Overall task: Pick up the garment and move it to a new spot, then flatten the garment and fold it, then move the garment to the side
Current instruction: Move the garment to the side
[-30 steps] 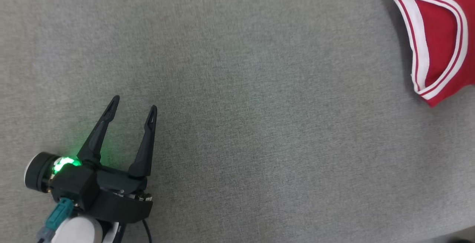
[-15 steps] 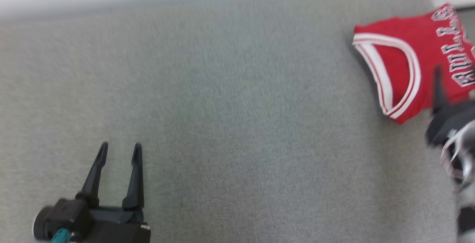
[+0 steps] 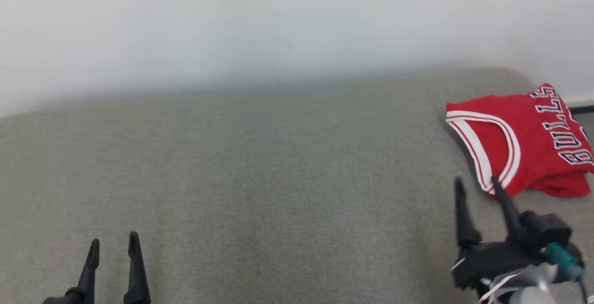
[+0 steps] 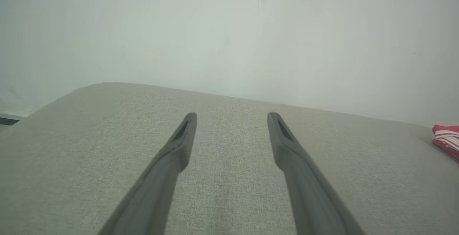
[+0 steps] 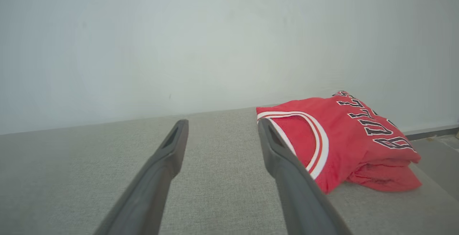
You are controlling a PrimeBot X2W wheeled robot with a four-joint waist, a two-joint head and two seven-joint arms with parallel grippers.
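Observation:
The garment is a red jersey with white trim and dark lettering, folded into a compact stack at the far right end of the grey surface. The right wrist view shows the garment just right of my fingers, and a sliver of the garment sits at the right edge of the left wrist view. My right gripper is open and empty, its tips just short of the jersey's near left corner. At the lower left my left gripper stands open with nothing between its fingers, far from the cloth.
The grey fabric surface stretches wide between the two grippers. A pale wall rises behind its far edge. Beyond the surface's right end lies the floor with a dark baseboard.
The head camera has tilted up, bringing the wall and the surface's far edge into the picture. My right gripper has come into sight beside the jersey. The jersey lies as before.

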